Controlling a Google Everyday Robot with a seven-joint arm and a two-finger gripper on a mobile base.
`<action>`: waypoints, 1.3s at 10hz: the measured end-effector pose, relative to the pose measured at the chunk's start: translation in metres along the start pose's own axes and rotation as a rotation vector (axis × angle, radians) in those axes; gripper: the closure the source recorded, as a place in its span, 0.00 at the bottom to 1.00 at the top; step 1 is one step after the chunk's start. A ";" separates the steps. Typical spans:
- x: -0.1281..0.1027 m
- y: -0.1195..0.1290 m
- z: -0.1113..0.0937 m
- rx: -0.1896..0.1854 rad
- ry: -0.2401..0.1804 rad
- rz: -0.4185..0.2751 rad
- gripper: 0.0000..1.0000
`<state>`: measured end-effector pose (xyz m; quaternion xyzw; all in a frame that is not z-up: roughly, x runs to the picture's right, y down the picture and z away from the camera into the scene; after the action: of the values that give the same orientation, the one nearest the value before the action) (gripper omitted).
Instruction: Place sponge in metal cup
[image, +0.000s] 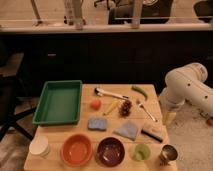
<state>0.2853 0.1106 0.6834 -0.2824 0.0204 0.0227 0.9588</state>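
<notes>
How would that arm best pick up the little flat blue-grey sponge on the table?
Probably from straight above, pinching across the narrower width of the small flat blue-grey sponge: it lies flat on the wooden table, nothing touching it. The gripper hangs beside the table's right edge, empty.

You face a dim, warm-lit workroom.
A dark cabinet front (115, 57) runs behind the wooden table (55, 131), a black chair (9, 107) stands left, speckled floor (192, 142) lies right.

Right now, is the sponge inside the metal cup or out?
Out: sponge lies flat on the table, apart from the metal cup; gripper hangs beside the table.
</notes>
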 end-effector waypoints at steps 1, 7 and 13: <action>0.000 0.000 0.000 0.000 0.000 0.000 0.20; -0.038 -0.006 0.007 -0.048 -0.100 0.027 0.20; -0.107 -0.023 0.021 -0.110 -0.301 -0.057 0.20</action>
<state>0.1805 0.0993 0.7191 -0.3286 -0.1328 0.0387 0.9343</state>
